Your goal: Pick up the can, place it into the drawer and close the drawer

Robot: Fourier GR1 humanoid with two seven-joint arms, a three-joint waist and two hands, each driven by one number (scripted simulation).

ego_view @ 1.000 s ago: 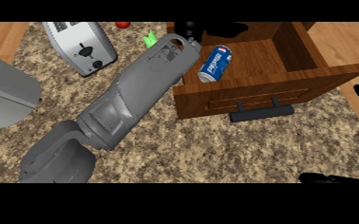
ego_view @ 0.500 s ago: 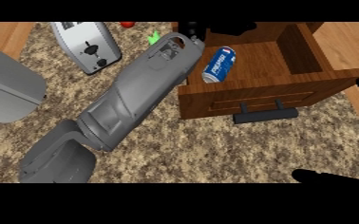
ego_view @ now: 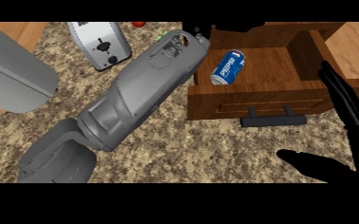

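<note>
Can lies on its side inside the open drawer, free of both hands. Right hand waits beside the drawer front, fingers straight and apart. Left hand (fingers hidden, cannot tell) should clear off; then push squarely on the handle.

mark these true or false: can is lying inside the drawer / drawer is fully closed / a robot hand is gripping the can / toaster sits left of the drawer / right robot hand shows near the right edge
1. The can is lying inside the drawer: true.
2. The drawer is fully closed: false. It stands open, its inside and the can in plain sight.
3. A robot hand is gripping the can: false. The can lies free, with no fingers round it.
4. The toaster sits left of the drawer: true.
5. The right robot hand shows near the right edge: true, with straight fingers beside the drawer front.
</note>
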